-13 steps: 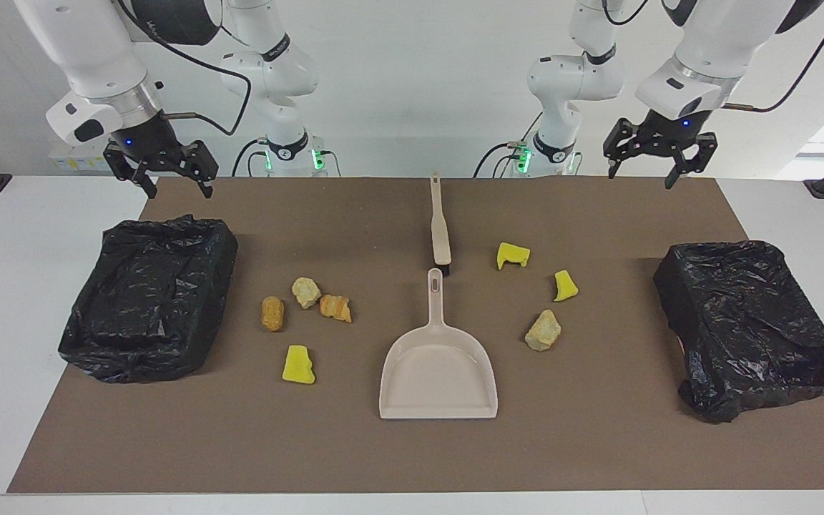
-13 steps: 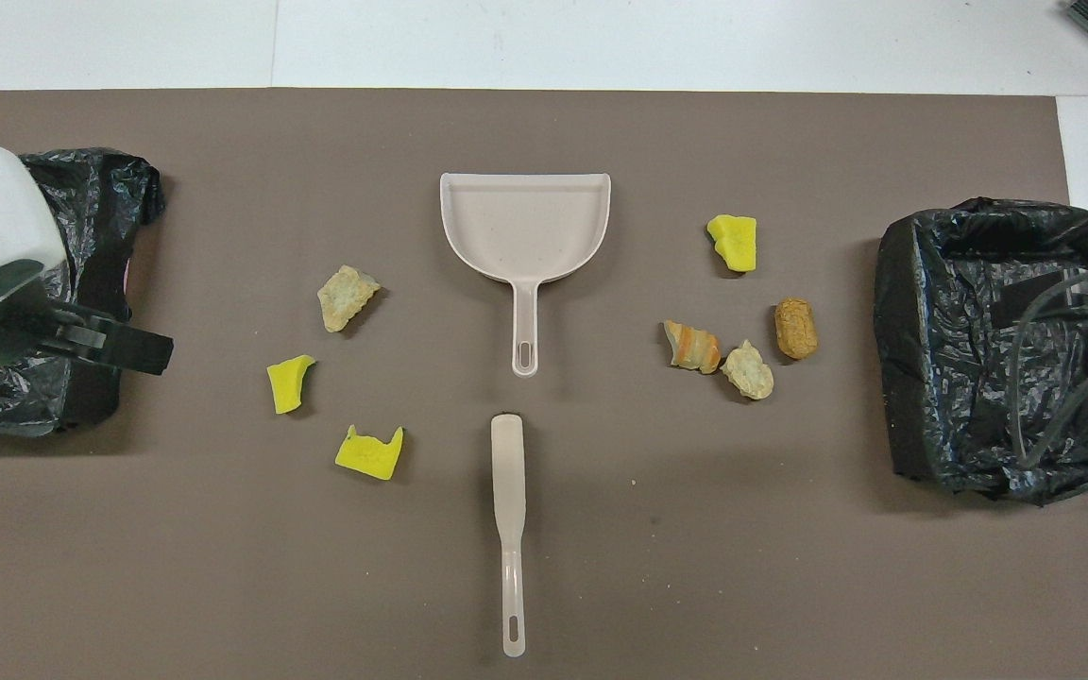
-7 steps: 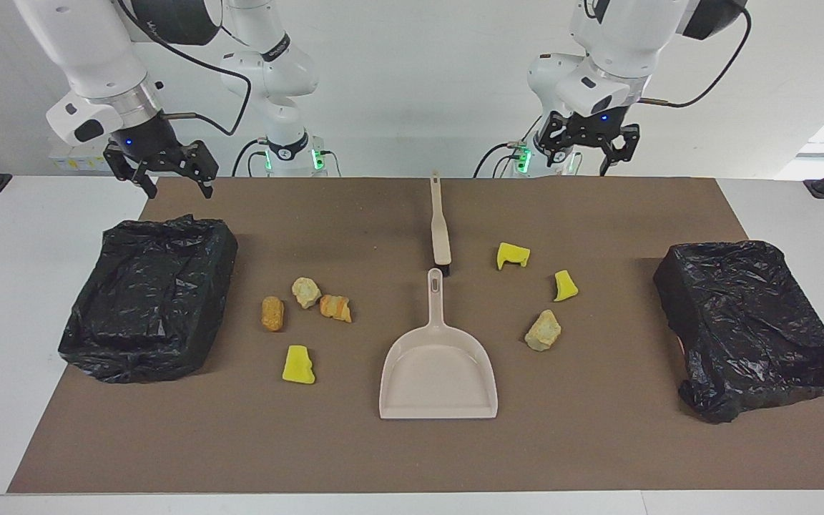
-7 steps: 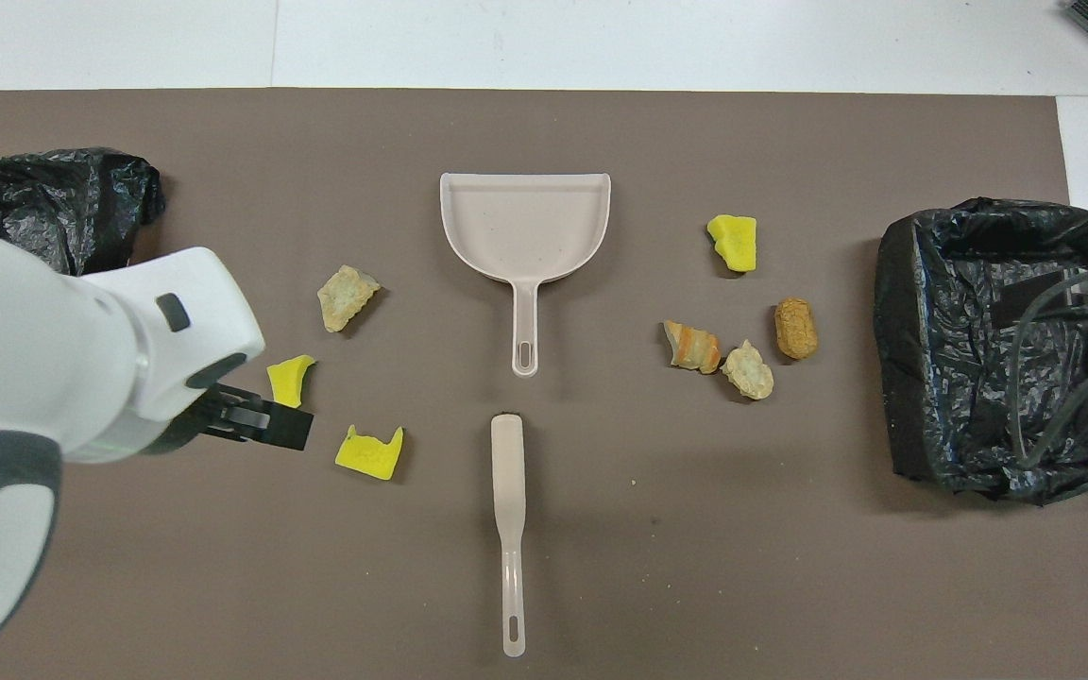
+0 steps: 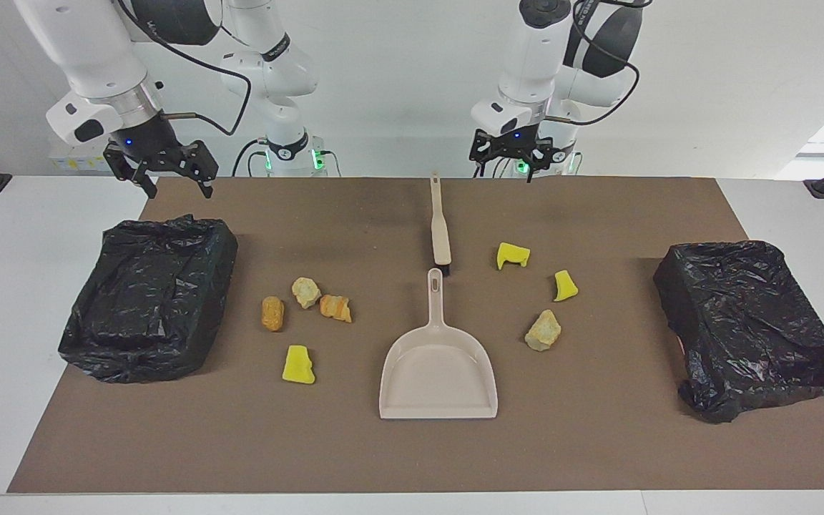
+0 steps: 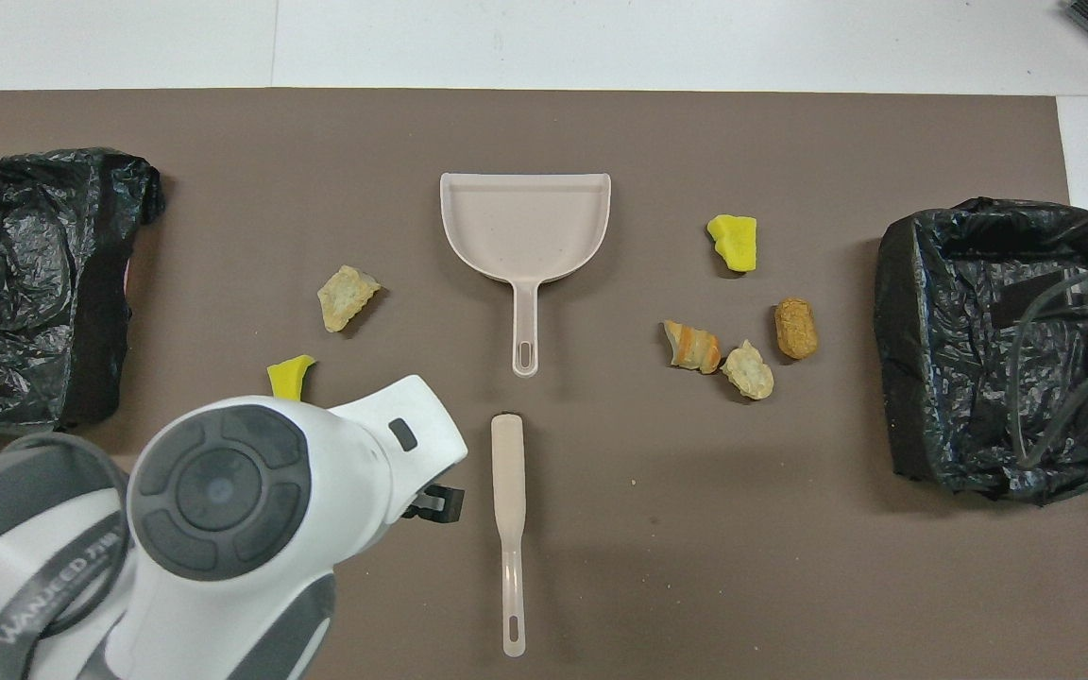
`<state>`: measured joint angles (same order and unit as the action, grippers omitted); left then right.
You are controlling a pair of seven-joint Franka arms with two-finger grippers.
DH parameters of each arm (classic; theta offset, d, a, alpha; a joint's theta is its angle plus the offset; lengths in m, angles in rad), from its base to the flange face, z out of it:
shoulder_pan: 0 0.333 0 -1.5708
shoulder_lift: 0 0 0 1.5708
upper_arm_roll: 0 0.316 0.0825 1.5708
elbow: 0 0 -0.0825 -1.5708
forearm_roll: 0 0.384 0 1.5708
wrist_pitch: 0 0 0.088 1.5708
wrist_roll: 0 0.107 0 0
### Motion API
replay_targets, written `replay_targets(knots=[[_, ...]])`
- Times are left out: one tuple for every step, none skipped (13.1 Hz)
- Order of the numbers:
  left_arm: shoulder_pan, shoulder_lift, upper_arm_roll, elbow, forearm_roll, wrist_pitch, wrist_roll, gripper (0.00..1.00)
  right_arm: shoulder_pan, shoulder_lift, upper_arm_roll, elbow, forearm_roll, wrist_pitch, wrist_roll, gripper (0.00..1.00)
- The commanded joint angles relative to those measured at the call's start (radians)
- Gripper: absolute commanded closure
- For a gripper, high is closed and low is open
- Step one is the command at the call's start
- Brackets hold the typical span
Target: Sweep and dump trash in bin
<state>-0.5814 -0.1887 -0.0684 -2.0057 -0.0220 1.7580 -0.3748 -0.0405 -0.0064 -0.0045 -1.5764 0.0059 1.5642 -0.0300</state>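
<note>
Taking the tip of the dustpan's handle as the dial's centre, with twelve o'clock pointing away from the robots, the brush lies at six, its bristle end facing the handle, so each arm can take one implement without crossing. The left tool hangs at about seven, high above the table and still short of the brush's handle, fingers apart and holding nothing; I judge it is still on its way to the brush. The right tool waits with fingers spread over the bin at three. The trash sits loose on the tabletop in two clusters flanking the dustpan: yellow foam at eight, more yellow at nine and a beige lump at ten; a striped orange piece, a pale lump and a tan one at three, with yellow foam at two. The second bin stands at nine, so either cluster has a short carry once swept; nothing is swept yet.
</note>
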Motion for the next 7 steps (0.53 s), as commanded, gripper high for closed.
replay_targets(knots=[[-0.070,-0.046,0.018,-0.122,-0.019,0.096,-0.044,0.00,-0.004,0.000,0.003,0.001,-0.003,0.002,0.018,0.00],[-0.092,-0.046,0.018,-0.155,-0.019,0.136,-0.076,0.00,-0.002,0.000,0.001,0.001,-0.003,-0.004,0.015,0.00],[-0.107,-0.048,0.018,-0.185,-0.021,0.174,-0.102,0.00,-0.005,0.000,0.001,0.001,-0.004,-0.006,0.015,0.00],[-0.138,-0.035,0.019,-0.197,-0.021,0.198,-0.116,0.00,-0.007,-0.001,0.000,-0.002,-0.004,-0.009,0.015,0.00],[-0.167,0.000,0.019,-0.206,-0.021,0.215,-0.130,0.00,-0.007,-0.003,0.001,-0.004,-0.012,-0.009,0.012,0.00],[-0.198,0.035,0.019,-0.217,-0.021,0.251,-0.159,0.00,-0.007,-0.004,0.003,-0.005,-0.012,-0.012,0.007,0.00],[-0.225,0.055,0.019,-0.244,-0.021,0.306,-0.202,0.00,0.001,-0.007,0.004,-0.007,-0.010,-0.012,0.008,0.00]])
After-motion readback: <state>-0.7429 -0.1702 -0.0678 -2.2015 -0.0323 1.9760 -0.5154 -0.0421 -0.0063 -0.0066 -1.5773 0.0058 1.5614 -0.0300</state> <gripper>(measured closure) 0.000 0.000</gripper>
